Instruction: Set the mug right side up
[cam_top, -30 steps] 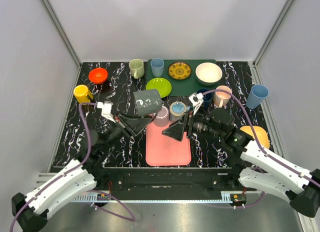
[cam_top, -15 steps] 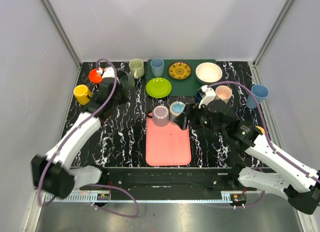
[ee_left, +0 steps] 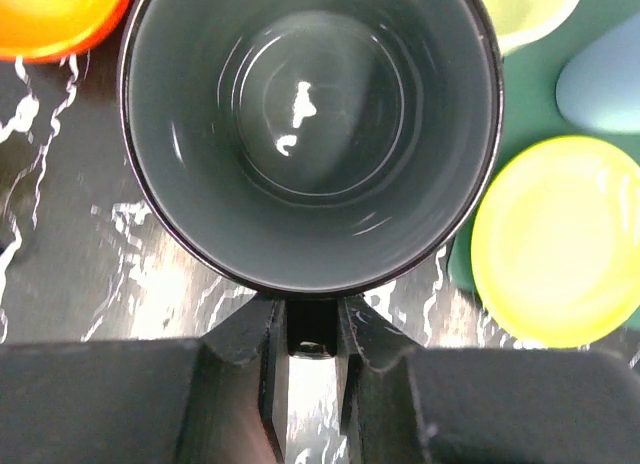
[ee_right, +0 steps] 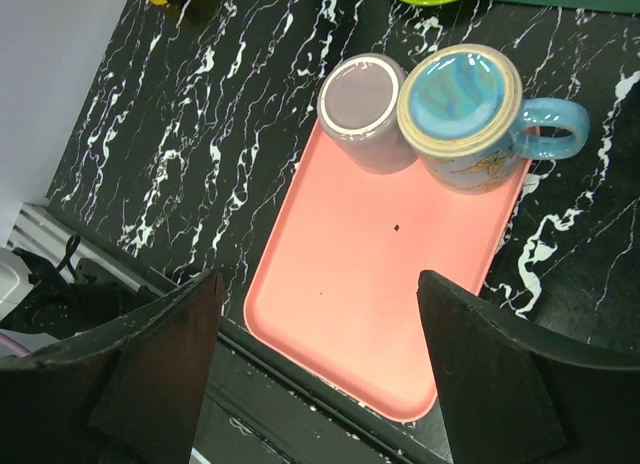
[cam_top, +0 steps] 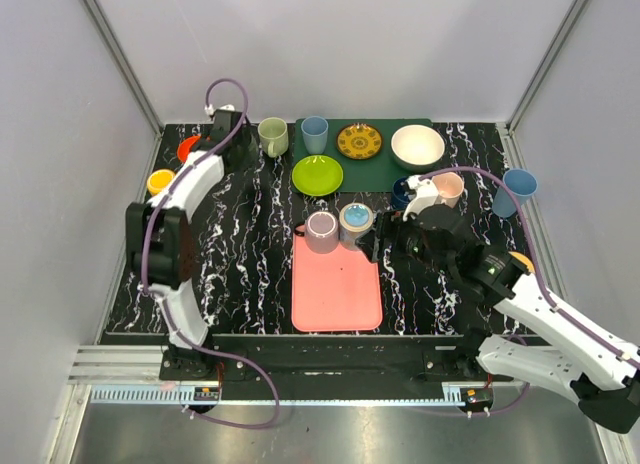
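Note:
The dark grey mug [ee_left: 310,134] fills the left wrist view, its mouth open towards the camera and the marble table behind it, so it is mouth up. My left gripper [ee_left: 312,329] is shut on its handle. From above, the left gripper [cam_top: 232,146] is at the far left back, between the orange bowl [cam_top: 190,144] and the pale green mug [cam_top: 272,136]; the arm hides most of the dark mug there. I cannot tell whether the mug rests on the table. My right gripper [ee_right: 320,364] is open and empty above the pink tray [ee_right: 390,274].
A mauve mug [ee_right: 362,109] and a blue mug [ee_right: 470,104] stand at the tray's far edge. Also here are a yellow mug [cam_top: 160,181], lime plate [cam_top: 317,174], blue cup [cam_top: 314,134], patterned plate [cam_top: 359,141], white bowl [cam_top: 417,146], pink cup [cam_top: 447,187] and another blue cup [cam_top: 514,191].
My left arm has swung from the table's middle to the far left back, carrying the dark mug, which went from tilted to mouth up. The right gripper has pulled back slightly, still open.

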Controlling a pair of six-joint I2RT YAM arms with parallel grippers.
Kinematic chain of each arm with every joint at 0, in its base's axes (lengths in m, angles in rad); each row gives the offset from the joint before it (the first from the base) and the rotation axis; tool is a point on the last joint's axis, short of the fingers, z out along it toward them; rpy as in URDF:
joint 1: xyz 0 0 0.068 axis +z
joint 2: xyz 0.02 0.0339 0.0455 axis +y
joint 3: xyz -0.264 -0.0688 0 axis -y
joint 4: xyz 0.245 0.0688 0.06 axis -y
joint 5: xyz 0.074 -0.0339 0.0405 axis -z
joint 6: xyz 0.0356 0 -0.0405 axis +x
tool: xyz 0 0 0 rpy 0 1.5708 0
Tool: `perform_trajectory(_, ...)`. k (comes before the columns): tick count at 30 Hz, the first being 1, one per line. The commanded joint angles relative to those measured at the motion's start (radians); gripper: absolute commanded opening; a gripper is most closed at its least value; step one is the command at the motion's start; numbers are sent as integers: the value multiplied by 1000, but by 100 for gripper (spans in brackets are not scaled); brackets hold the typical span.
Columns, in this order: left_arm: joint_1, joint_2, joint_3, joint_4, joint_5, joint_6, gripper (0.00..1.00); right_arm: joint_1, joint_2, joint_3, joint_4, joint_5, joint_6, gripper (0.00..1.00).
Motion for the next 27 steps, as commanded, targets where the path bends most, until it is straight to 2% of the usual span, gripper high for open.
perform_trajectory(1, 32, 145, 195, 40, -9, 44, 0, 5, -26, 25, 2, 60, -40, 84)
perform_trajectory(9, 57, 375, 461, -39, -40, 70, 0, 5, 20, 70, -13, 125, -84, 85)
perform_trajectory(22, 64, 582, 705, -69, -6, 88, 0, 4, 69, 73, -30, 178, -118, 86)
perform_trajectory(24, 66, 614, 748, -83, -3, 87, 5, 5, 69, 70, -34, 186, -121, 86)
perform_trajectory(25, 68, 622, 757, -85, -3, 85, 11, 5, 71, 70, -37, 189, -121, 86)
perform_trajectory(26, 69, 630, 765, -86, -3, 85, 26, 5, 72, 70, -39, 192, -123, 86)
perform_trajectory(27, 71, 630, 763, -85, -3, 83, 37, 4, 72, 70, -41, 197, -123, 86)
